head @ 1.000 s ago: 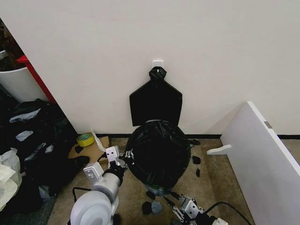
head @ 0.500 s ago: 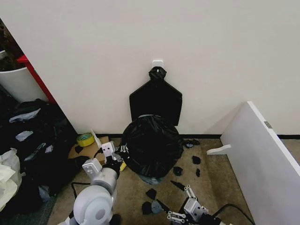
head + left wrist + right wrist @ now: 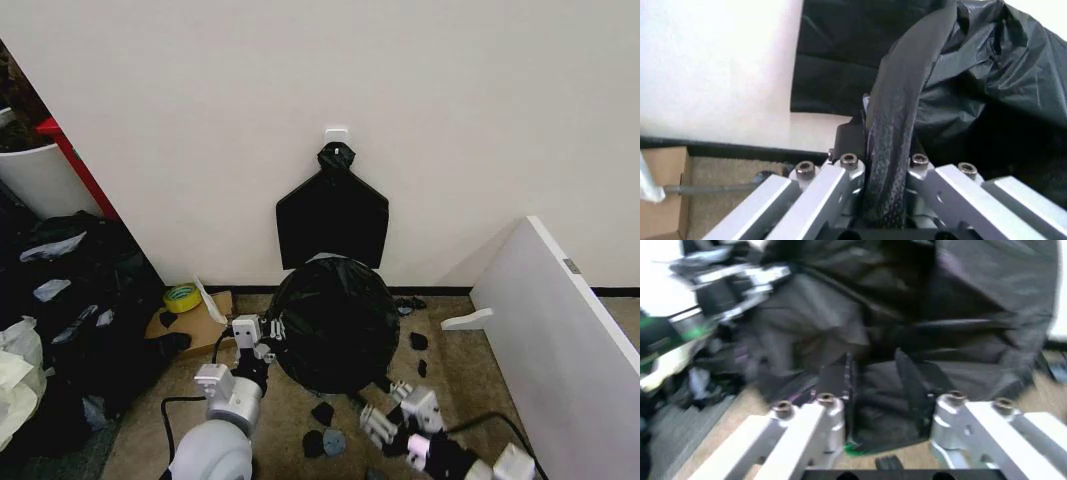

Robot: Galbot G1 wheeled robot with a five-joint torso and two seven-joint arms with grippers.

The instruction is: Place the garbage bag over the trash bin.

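Note:
The garbage bag (image 3: pixel 335 325) is a glossy black dome held up off the floor near the wall. Carpet shows under the plastic. My left gripper (image 3: pixel 262 340) is at the bag's left edge, shut on a twisted band of the bag (image 3: pixel 890 125). My right gripper (image 3: pixel 385 410) sits low at the bag's front right. Its dark fingers (image 3: pixel 840 377) stand open and point at the crinkled plastic (image 3: pixel 920 300).
A flat black bundle (image 3: pixel 332 215) hangs on the wall right behind the bag. A white board (image 3: pixel 560 340) leans at the right. A heap of dark bags (image 3: pixel 70 290), a yellow tape roll (image 3: pixel 182 297) and cardboard (image 3: pixel 195 322) lie left. Black scraps (image 3: pixel 325 412) litter the carpet.
The bag has shifted back right and now sits rounder. My left gripper stayed nearly in place. My right gripper rose from the bottom edge toward the bag's lower right.

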